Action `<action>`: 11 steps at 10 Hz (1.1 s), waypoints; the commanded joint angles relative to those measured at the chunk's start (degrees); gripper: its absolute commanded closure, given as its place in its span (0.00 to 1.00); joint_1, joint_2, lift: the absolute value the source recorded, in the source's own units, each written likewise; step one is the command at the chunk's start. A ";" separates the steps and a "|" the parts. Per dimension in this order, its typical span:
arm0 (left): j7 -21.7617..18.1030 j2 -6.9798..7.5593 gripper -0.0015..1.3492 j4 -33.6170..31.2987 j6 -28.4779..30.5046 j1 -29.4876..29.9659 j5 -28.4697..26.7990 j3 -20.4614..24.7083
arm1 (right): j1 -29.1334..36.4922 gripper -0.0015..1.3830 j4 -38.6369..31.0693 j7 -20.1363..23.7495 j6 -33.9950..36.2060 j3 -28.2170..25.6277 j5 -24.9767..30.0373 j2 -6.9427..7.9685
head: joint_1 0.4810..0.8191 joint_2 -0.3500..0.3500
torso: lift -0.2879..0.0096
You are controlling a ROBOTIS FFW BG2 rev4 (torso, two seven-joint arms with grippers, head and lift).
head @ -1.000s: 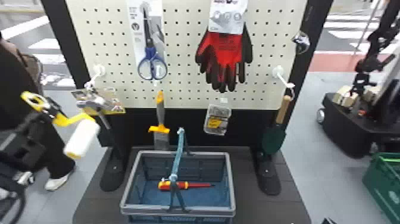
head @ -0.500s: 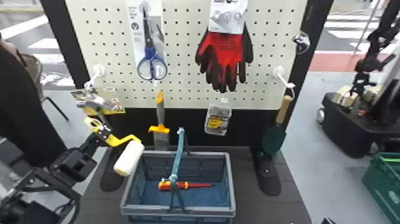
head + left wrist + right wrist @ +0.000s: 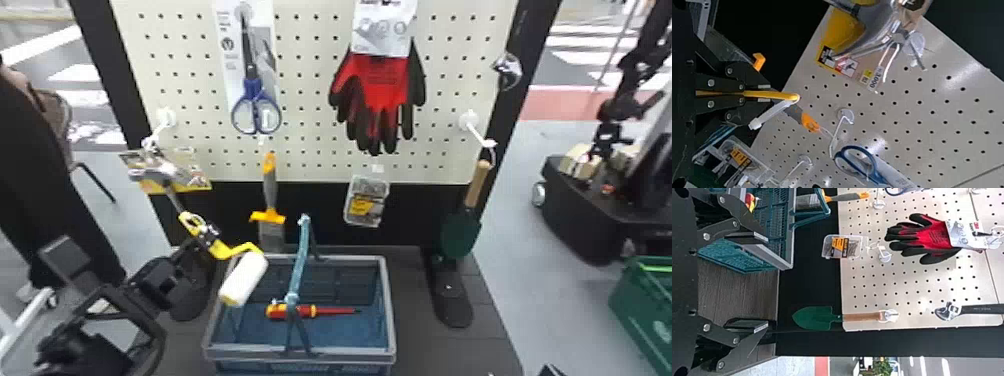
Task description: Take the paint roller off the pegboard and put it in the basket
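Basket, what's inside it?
A red and yellow screwdriver lies in the basket. The carrying handle covers part of it; what's behind the paint roller, at the left wall, can't be seen.

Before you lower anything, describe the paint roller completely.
The paint roller has a soft-looking white sleeve with a yellowish lower end, on a bent, plastic-looking yellow handle with a loop at its far end. The left gripper is shut on the handle. The sleeve hangs tilted, overlapping the basket's left rim in the head view; whether they touch I cannot tell.
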 commanded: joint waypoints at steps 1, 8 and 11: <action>-0.76 -0.01 0.90 3.60 -0.12 -1.41 -0.58 -1.72 | -0.14 0.36 0.28 0.35 -0.26 0.00 -0.08 0.00 | 0.20 0.50 | 0.63; -2.43 -0.45 0.84 10.49 -0.39 -4.49 -1.20 -7.26 | -0.63 0.36 1.40 1.14 -0.43 0.00 -0.61 0.00 | 0.20 0.50 | 0.63; -2.43 -0.36 0.04 10.49 -0.03 -4.61 -1.29 -6.82 | -0.63 0.36 1.40 1.14 -0.43 0.00 -0.61 0.00 | 0.20 0.50 | 0.63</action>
